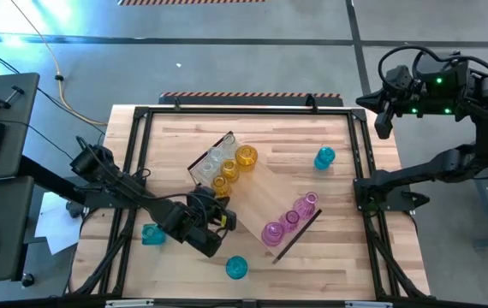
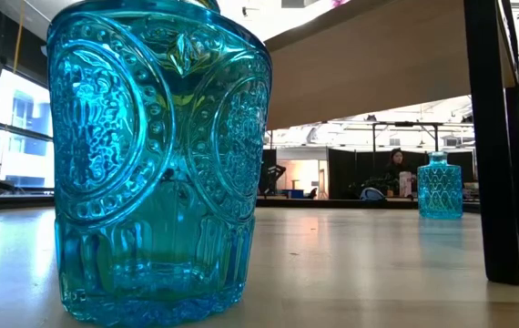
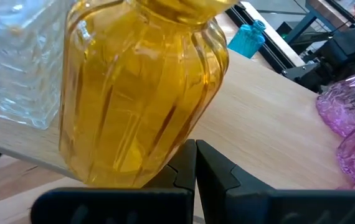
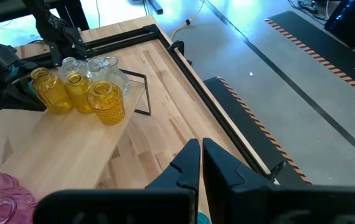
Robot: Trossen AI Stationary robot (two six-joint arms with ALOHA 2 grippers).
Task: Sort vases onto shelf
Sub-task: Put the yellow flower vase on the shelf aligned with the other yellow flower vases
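The left gripper (image 1: 221,217), fingers together, sits just at seven o'clock of the amber vases (image 1: 224,177) on the slanted shelf (image 1: 265,198) mid-table, while the right gripper (image 1: 381,120), also closed, waits past the table's two o'clock corner.

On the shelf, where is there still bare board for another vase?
The shelf is bare in its middle, between the yellow vases and the pink vases. Its upper-left end is crowded with clear vases and yellow ones, with the shut left claw close by.
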